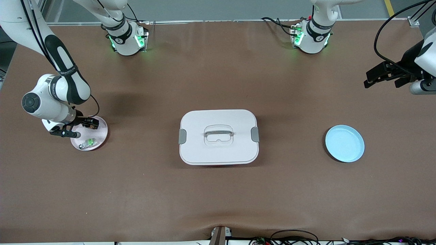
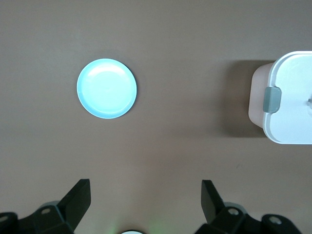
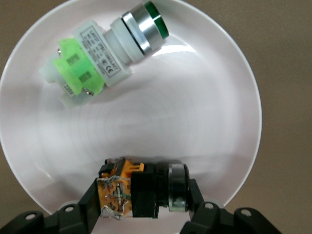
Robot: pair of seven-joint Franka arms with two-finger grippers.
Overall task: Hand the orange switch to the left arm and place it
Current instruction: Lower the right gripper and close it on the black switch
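We found the right gripper [image 3: 141,204] low over the pink plate [image 1: 102,131] at the right arm's end of the table, its two fingers set on either side of the orange switch [image 3: 139,190] and apparently touching its body, so we judged it clenched on the part. The switch lay on its side on the plate, and we could not tell whether it had left the surface.

The chief risk, as we judged it, was a poor hold: the fingers caught the switch by its two ends, and its round metal collar could let it twist or slip during the lift. A drop could strike the green pushbutton switch [image 3: 105,53], which lay apart from it on the same plate.

The white box [image 1: 218,136] stood mid-table, directly between the pink plate and the blue plate [image 1: 344,143] at the left arm's end. A straight low carry would have hit its lid or handle, so we expected the handover to need height or a detour.

The left gripper [image 2: 146,204] waited high over that end of the table, fingers spread and empty.
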